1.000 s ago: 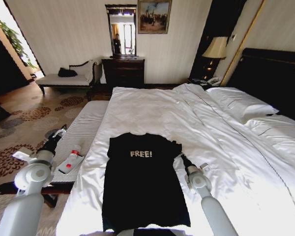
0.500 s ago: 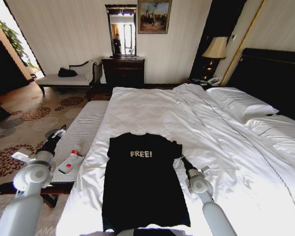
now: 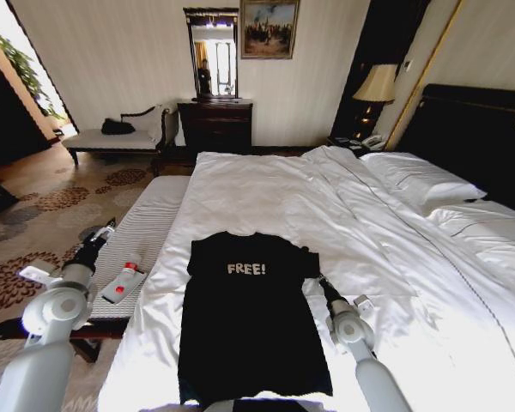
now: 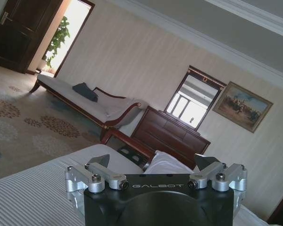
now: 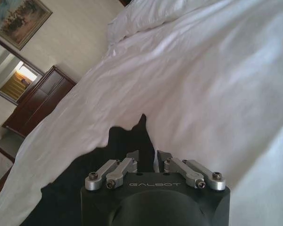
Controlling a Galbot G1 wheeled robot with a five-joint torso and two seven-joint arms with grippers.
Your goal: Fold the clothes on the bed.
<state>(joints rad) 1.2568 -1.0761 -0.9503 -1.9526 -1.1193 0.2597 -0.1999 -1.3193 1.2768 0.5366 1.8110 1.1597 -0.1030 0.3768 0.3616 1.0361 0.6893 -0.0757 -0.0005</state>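
The black T-shirt [image 3: 245, 322] with white "FREE!" lettering lies flat on the white duvet of the bed [image 3: 395, 257], collar away from me. At its right sleeve, my right gripper [image 3: 320, 278] is opening at the sleeve's edge. In the right wrist view the fingers [image 5: 132, 156] stand close together on a raised peak of black cloth [image 5: 132, 136]. My left gripper [image 3: 104, 230] hangs open over the striped bench left of the bed, well away from the shirt. The left wrist view has that gripper [image 4: 153, 161] with its jaws wide apart and nothing between them.
A striped bench [image 3: 150, 219] with a white-and-red bottle [image 3: 123, 281] stands along the bed's left side. Pillows [image 3: 421, 176] and the dark headboard [image 3: 481, 137] are at the right. A dresser [image 3: 215, 124], a chaise [image 3: 120, 133] and patterned carpet [image 3: 43, 215] lie beyond.
My right arm has drawn back a little toward me, the gripper staying at the sleeve. The left arm looks unchanged, and the shirt's right sleeve is drawn out straighter.
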